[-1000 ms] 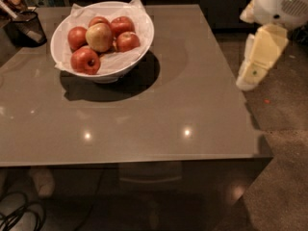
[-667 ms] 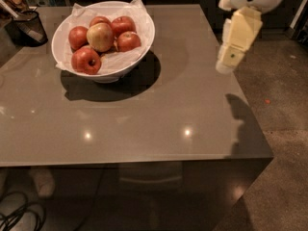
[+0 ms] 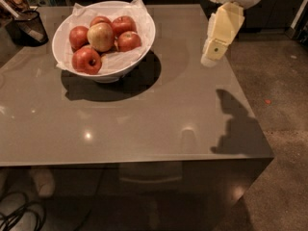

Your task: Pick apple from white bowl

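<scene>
The white bowl (image 3: pixel 142 34), lined with crumpled white paper, stands on the far left part of the grey table. It holds several plain red apples; one (image 3: pixel 129 41) lies on the bowl's right side and another (image 3: pixel 78 36) on its left. A larger yellow-green blushed apple (image 3: pixel 100 36) sits in the middle. A red apple with a dark stem hollow (image 3: pixel 87 60) lies at the front. My cream-coloured gripper (image 3: pixel 210 59) hangs from the upper right, above the table's right part. It is well to the right of the bowl and touches nothing.
A small dark mesh cup (image 3: pixel 30 27) stands at the table's far left corner. The grey table (image 3: pixel 144 124) ends just right of the gripper's shadow, with speckled floor (image 3: pixel 284 100) beyond. Cables (image 3: pixel 19 213) lie on the floor at lower left.
The gripper has moved left, from beyond the table's right edge to over the table, closer to the bowl. The bowl and apples have not moved.
</scene>
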Motion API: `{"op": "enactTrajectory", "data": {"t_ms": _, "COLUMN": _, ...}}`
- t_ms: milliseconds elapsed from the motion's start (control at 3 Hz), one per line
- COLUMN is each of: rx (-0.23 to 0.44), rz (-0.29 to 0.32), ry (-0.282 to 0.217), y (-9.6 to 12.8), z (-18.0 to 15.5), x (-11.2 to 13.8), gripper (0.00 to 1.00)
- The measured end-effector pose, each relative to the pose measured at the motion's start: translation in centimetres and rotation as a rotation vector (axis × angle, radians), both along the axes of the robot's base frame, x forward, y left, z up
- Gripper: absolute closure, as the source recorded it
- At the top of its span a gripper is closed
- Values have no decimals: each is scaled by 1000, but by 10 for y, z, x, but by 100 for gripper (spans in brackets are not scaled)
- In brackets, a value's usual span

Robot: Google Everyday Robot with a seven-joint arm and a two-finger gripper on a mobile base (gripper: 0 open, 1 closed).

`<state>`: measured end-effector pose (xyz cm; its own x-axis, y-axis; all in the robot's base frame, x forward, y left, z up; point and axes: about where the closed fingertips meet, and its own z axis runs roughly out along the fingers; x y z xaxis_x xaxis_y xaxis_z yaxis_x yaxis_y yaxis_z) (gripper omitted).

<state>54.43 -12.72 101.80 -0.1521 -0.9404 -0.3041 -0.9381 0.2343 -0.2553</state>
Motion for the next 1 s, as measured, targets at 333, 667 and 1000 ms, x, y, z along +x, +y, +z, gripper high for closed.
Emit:
{"op": "enactTrajectory", "data": {"t_ms": 333, "rx": 11, "rz": 21, "ry": -5, "y": 28, "z": -2, "x": 24, "gripper": 0}}
{"op": "enactTrajectory", "data": {"t_ms": 667, "rx": 16, "rz": 63, "ry": -20, "y": 64, "z": 0, "x": 52, "gripper": 0}}
{"op": "enactTrajectory", "data": {"t_ms": 1000, "rx": 21, "rz": 62, "ry": -31, "y": 65, "z": 1, "x": 54, "gripper": 0}}
